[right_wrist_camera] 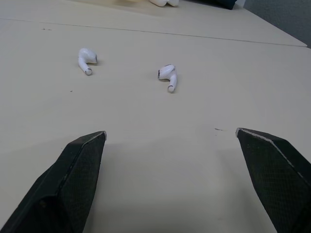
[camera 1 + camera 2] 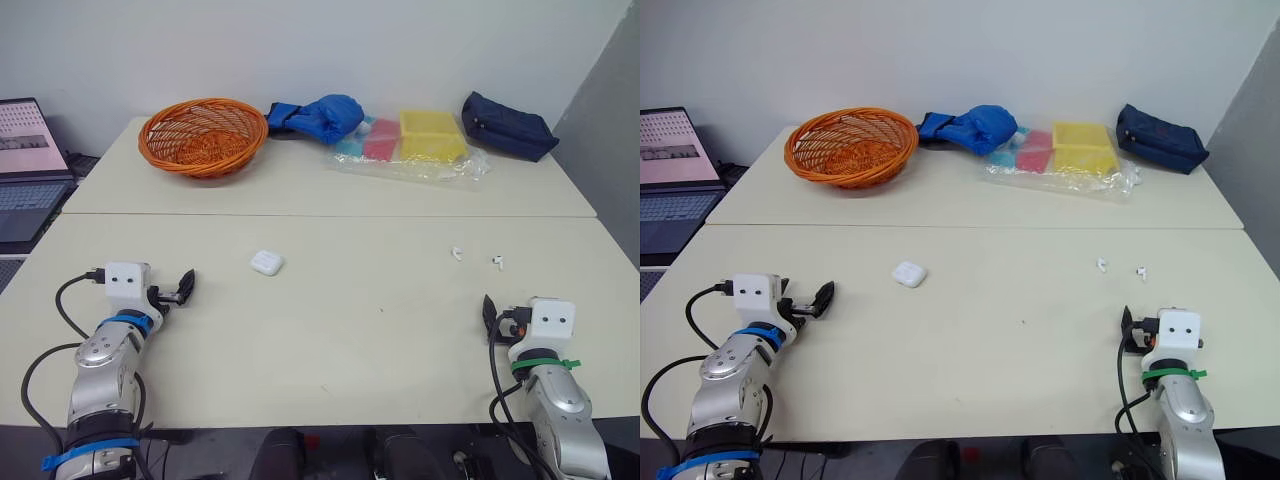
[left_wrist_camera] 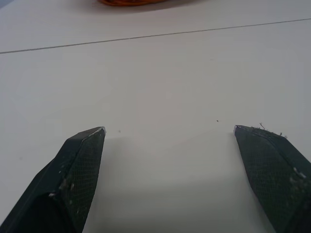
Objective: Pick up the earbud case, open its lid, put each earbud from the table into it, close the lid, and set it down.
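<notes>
Progress stands at zero, judging by how things lie: no step of the task shows as done. At the near left edge of the table (image 2: 330,350) the left gripper (image 2: 185,283) rests low over bare tabletop with its two black fingers spread wide and nothing between them. The earbud case (image 2: 266,263) lies ahead of it and off to its right, well apart from the fingers, flat on the table with its lid apparently closed. Further right, past the middle of the table, the first earbud (image 2: 457,254) and the second earbud (image 2: 497,262) lie loose on the surface, near one another but not touching, and well apart from the case. The right gripper (image 2: 489,312) sits at the near right edge, just short of the two buds, its fingers likewise parted and empty. Everything is left to do: the case must be picked up and opened, each bud put in, the lid shut and the case set down. The case is probably the first target, most likely for the left arm.
</notes>
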Robot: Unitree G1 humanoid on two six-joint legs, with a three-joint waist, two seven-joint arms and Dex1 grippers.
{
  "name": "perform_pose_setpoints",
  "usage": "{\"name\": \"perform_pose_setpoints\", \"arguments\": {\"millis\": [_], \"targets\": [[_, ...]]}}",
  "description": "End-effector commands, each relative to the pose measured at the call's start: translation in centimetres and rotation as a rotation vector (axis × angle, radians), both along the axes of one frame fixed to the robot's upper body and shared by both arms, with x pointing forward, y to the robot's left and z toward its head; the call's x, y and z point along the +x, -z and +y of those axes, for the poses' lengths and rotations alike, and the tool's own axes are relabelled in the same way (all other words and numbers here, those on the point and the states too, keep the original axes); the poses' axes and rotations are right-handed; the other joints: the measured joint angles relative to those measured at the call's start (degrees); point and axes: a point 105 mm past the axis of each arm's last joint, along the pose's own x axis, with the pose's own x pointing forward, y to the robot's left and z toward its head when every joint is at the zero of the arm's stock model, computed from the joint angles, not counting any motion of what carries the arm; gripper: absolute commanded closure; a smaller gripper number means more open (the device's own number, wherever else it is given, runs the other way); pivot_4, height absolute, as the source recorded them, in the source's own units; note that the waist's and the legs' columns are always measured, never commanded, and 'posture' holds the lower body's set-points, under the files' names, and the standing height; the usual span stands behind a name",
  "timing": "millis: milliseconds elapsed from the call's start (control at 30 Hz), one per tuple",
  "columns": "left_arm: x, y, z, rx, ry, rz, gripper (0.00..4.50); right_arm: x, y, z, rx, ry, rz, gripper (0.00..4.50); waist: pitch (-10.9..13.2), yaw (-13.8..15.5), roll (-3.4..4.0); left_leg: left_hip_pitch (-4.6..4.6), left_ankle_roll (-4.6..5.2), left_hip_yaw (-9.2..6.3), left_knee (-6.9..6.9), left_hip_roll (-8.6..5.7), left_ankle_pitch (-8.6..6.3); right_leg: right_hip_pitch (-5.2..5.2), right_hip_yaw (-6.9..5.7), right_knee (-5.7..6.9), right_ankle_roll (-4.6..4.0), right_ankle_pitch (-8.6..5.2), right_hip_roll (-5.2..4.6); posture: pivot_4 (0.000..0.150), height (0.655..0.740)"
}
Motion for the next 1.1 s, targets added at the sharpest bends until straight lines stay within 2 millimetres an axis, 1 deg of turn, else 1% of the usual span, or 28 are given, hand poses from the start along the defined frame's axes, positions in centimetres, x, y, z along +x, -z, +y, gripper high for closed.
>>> {"name": "perform_pose_setpoints", "arguments": {"millis": [33,133,267,333,400,433,467,500,533,567,600,633,700,767,833,900,933,1000,1100], "targets": [[-0.1,-1.4,-0.3,0.02,0.024,-0.039,0.05,0.1,-1.8,0.1,-0.025,-0.014,-0.057,0.0,0.0,0.0,0.0,0.0,0.0,0.0,0.0,0.0,0.0,0.0,0.0,0.0,0.0,0.0,0.0,0.15,0.74],[-0.3,-1.9,-0.4,0.021,0.035,-0.051,0.05,0.1,-1.8,0.4,-0.026,-0.022,-0.057,0.0,0.0,0.0,0.0,0.0,0.0,0.0,0.0,0.01,0.0,-0.01,0.0,0.0,-0.01,0.0,0.0,0.15,0.74],[-0.5,-3.3,-1.1,0.017,0.077,-0.082,0.05,0.4,-2.0,1.0,-0.042,-0.065,-0.057,0.0,0.0,0.0,0.0,-0.01,0.0,-0.01,0.0,0.01,0.0,-0.01,0.0,0.0,-0.03,-0.02,0.0,0.15,0.74],[-0.7,-4.3,-1.6,-0.001,0.104,-0.108,0.05,0.6,-2.3,1.3,-0.051,-0.088,-0.064,0.0,0.0,0.0,0.0,0.0,0.0,-0.01,0.0,0.01,0.0,0.0,0.02,0.0,-0.06,-0.03,0.0,0.15,0.74],[-1.0,-5.5,-2.7,-0.035,0.17,-0.131,0.05,0.9,-2.7,2.0,-0.061,-0.141,-0.072,0.0,0.0,0.0,0.0,-0.01,0.0,-0.02,0.0,0.01,0.0,-0.01,0.03,0.0,-0.06,-0.04,0.0,0.15,0.74],[-1.1,-5.8,-3.0,-0.043,0.187,-0.132,0.05,0.9,-2.8,2.2,-0.063,-0.155,-0.073,0.0,0.0,0.0,0.0,-0.01,0.0,-0.02,0.0,0.01,0.0,-0.02,0.05,-0.02,-0.06,-0.04,-0.01,0.15,0.74],[-1.4,-6.4,-4.1,-0.059,0.245,-0.14,0.05,1.2,-3.1,2.6,-0.064,-0.187,-0.078,0.0,0.0,0.0,0.0,-0.01,0.0,-0.02,0.0,0.01,0.0,-0.01,0.05,-0.02,-0.06,-0.04,-0.01,0.15,0.74],[-1.9,-6.7,-6.1,-0.034,0.359,-0.124,0.05,1.6,-3.6,3.9,-0.065,-0.287,-0.081,0.0,0.0,-0.2,0.0,-0.01,0.0,-0.02,0.0,0.0,0.0,-0.01,0.04,-0.02,-0.06,-0.04,0.0,0.15,0.74],[-2.3,-6.9,-7.6,-0.017,0.442,-0.108,0.05,1.8,-3.9,4.8,-0.067,-0.361,-0.081,0.0,0.0,-0.3,-0.01,-0.01,0.0,-0.02,0.0,0.02,0.0,-0.02,0.04,-0.02,-0.07,-0.04,0.0,0.15,0.74],[-2.7,-6.6,-9.0,0.012,0.525,-0.075,0.05,2.0,-4.6,6.4,-0.058,-0.486,-0.087,0.0,0.0,-0.3,0.0,0.0,0.0,0.0,0.0,0.04,0.0,-0.03,0.08,-0.02,-0.07,-0.04,0.01,0.15,0.74],[-2.8,-6.3,-9.8,0.032,0.568,-0.051,0.05,2.1,-5.1,7.5,-0.052,-0.568,-0.089,0.0,0.0,-0.2,0.01,0.02,0.0,-0.01,0.0,0.01,0.0,-0.02,0.09,-0.01,-0.09,-0.05,0.0,0.15,0.74],[-2.5,-5.8,-10.2,0.04,0.579,-0.024,0.05,2.2,-5.9,8.6,-0.036,-0.669,-0.092,0.0,0.0,-0.2,0.01,0.04,0.0,-0.01,0.0,-0.02,0.0,-0.01,0.09,-0.01,-0.1,-0.05,0.01,0.15,0.74],[-1.8,-5.1,-10.7,0.045,0.58,0.005,0.05,2.1,-6.9,10.1,-0.036,-0.815,-0.087,0.0,0.0,-0.1,0.01,0.07,0.01,-0.02,0.01,-0.04,0.01,0.02,0.05,0.02,-0.1,-0.05,0.08,0.15,0.74],[-1.2,-4.7,-11.2,0.045,0.579,0.013,0.05,1.9,-7.5,11.1,-0.062,-0.927,-0.072,0.0,0.0,-0.1,0.01,0.06,0.01,-0.01,0.03,-0.07,0.01,0.04,0.0,0.03,-0.1,-0.05,0.19,0.15,0.74],[-0.4,-3.9,-12.0,0.041,0.585,0.025,0.05,1.5,-8.3,12.7,-0.064,-1.082,-0.048,0.0,0.0,0.0,0.01,0.01,0.01,-0.02,0.03,-0.09,0.01,0.04,-0.05,0.0,-0.1,-0.06,0.26,0.15,0.74],[0.5,-3.2,-12.5,0.035,0.574,0.036,0.05,0.3,-9.4,14.7,-0.053,-1.277,-0.009,0.0,0.0,0.0,0.0,-0.04,0.01,-0.01,0.03,-0.11,0.01,0.0,-0.04,-0.02,0.02,0.0,0.29,0.15,0.74],[0.8,-3.0,-12.4,0.036,0.564,0.04,0.05,-0.1,-9.8,15.3,-0.053,-1.334,0.005,0.0,0.0,0.0,-0.01,-0.04,0.02,-0.01,0.03,-0.11,0.0,0.01,-0.03,-0.04,0.2,0.1,0.29,0.15,0.74],[1.2,-2.6,-12.3,0.024,0.552,0.048,0.05,-0.5,-10.5,15.9,-0.059,-1.398,0.025,0.0,0.0,0.0,-0.02,-0.08,0.02,-0.03,0.03,-0.12,0.0,0.0,-0.05,-0.06,0.25,0.12,0.33,0.15,0.74],[1.5,-2.4,-12.2,0.026,0.545,0.047,0.05,-0.7,-11.1,16.3,-0.061,-1.438,0.042,0.0,0.0,0.0,-0.03,-0.1,0.02,-0.06,0.0,-0.11,-0.01,-0.01,-0.07,-0.1,0.23,0.12,0.38,0.15,0.74]]}}
